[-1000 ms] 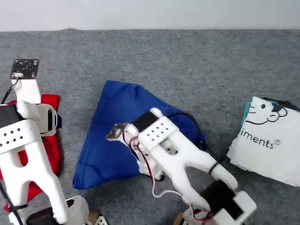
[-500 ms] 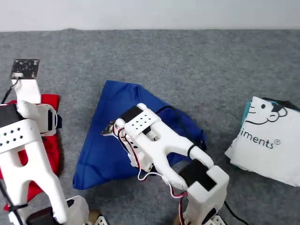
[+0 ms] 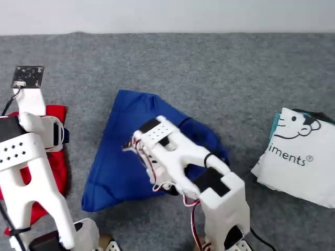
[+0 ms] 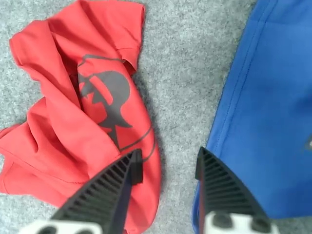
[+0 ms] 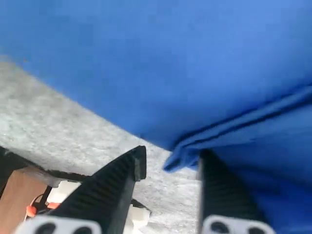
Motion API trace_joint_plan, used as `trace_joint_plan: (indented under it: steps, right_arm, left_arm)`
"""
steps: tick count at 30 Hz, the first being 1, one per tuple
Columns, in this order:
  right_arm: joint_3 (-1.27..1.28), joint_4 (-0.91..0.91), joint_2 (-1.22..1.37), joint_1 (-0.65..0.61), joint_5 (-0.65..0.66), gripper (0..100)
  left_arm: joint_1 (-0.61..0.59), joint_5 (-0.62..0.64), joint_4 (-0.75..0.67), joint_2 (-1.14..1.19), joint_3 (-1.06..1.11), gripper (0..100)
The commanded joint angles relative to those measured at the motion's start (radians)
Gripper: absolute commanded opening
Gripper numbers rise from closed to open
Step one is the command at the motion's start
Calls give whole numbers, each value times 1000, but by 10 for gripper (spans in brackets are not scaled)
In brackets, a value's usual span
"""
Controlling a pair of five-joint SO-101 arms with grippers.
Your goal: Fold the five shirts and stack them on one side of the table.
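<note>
The left pincer [image 4: 168, 160] is held half open in the left wrist view, above the grey felt worktop [image 4: 190, 63] between a crumpled red printed shirt [image 4: 83, 97] and a blue cloth shirt [image 4: 273, 107]. In the right wrist view the right pincer [image 5: 170, 158] is spread apart, a folded edge of the blue shirt lying between its fingers. In the high view the blue shirt is spread mid-worktop under the right arm [image 3: 178, 157], and a folded white printed shirt [image 3: 298, 157] is seen at the right.
</note>
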Motion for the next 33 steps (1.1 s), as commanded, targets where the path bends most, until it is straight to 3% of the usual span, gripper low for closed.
trace_joint_plan:
  steps: [1, 7, 10, 17, 24, 33]
  right_arm:
    - [-25, -4, 2, 36, 35, 89]
    - [-25, -10, 8, 53, 40, 84]
    - [-26, -7, 1, 59, 40, 24]
    - [-155, 151, -35, 134, 81, 11]
    - [-222, 196, -335, 237, 150, 11]
    - [-229, 191, -808, 426, 149, 10]
  left_arm:
    - [-6, -9, -12, -5, -4, 184]
    - [-6, -11, -11, -5, -4, 184]
    - [-6, -11, -11, -5, -4, 184]
    - [-6, -11, -11, -5, -4, 184]
    - [-6, -8, -15, -5, -4, 184]
    - [0, -6, -15, 0, -5, 184]
